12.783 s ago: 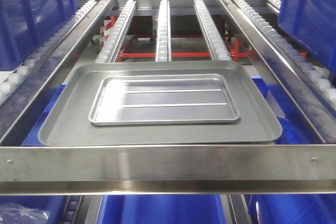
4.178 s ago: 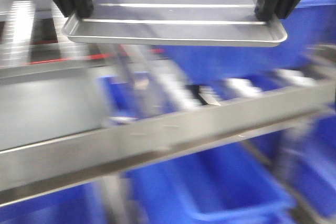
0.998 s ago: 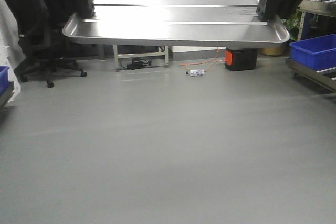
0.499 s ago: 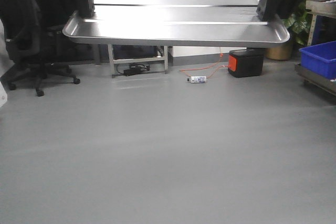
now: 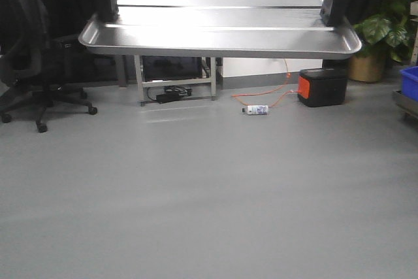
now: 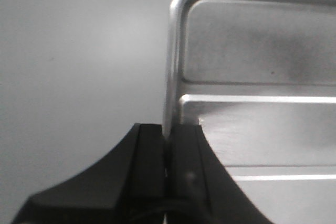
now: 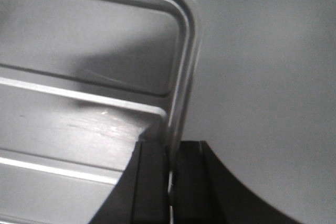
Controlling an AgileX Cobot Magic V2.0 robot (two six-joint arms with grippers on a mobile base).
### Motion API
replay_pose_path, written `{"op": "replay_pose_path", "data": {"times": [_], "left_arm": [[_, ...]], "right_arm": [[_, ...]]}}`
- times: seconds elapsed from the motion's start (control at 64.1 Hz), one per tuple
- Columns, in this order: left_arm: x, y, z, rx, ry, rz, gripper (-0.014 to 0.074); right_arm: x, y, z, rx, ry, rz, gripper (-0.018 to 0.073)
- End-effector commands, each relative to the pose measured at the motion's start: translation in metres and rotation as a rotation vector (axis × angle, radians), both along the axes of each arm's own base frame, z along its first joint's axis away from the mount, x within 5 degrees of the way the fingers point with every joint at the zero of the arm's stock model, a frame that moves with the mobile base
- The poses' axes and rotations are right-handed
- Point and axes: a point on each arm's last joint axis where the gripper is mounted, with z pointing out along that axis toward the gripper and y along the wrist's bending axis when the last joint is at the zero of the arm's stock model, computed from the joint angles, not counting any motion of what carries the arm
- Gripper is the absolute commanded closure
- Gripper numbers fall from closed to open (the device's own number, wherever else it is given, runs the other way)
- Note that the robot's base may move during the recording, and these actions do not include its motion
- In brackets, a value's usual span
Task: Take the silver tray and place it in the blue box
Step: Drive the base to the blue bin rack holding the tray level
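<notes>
Fingers of your left gripper (image 6: 167,142) pinch the left rim of the silver tray (image 5: 219,17), and your right gripper (image 7: 170,156) clamps the right rim. The tray stays level across the frame's top. Behind it, the orange-black box (image 5: 322,87) and bottle (image 5: 257,110) now sit further right, a potted plant (image 5: 382,31) shows upper right, and the blue crate (image 5: 411,82) shrinks to a right-edge sliver.

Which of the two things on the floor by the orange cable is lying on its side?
The small bottle, below the held silver tray; the black-and-orange box beside it stands upright.
</notes>
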Motion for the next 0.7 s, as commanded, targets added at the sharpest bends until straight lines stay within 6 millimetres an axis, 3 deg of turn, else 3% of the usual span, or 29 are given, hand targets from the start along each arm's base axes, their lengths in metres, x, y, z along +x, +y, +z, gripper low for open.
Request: {"op": "replay_pose_path", "data": {"times": [0.0, 0.686], "left_arm": [[-0.0026, 0.0094, 0.0253, -0.011, -0.101, 0.009, 0.0701], [-0.0032, 0.0086, 0.0250, -0.020, -0.094, 0.009, 0.0701]], "right_arm": [[-0.0057, -0.0096, 0.0222, -0.041, -0.084, 0.013, 0.0503], [-0.0057, -0.0096, 0.0222, -0.041, -0.084, 0.013, 0.0503]]}}
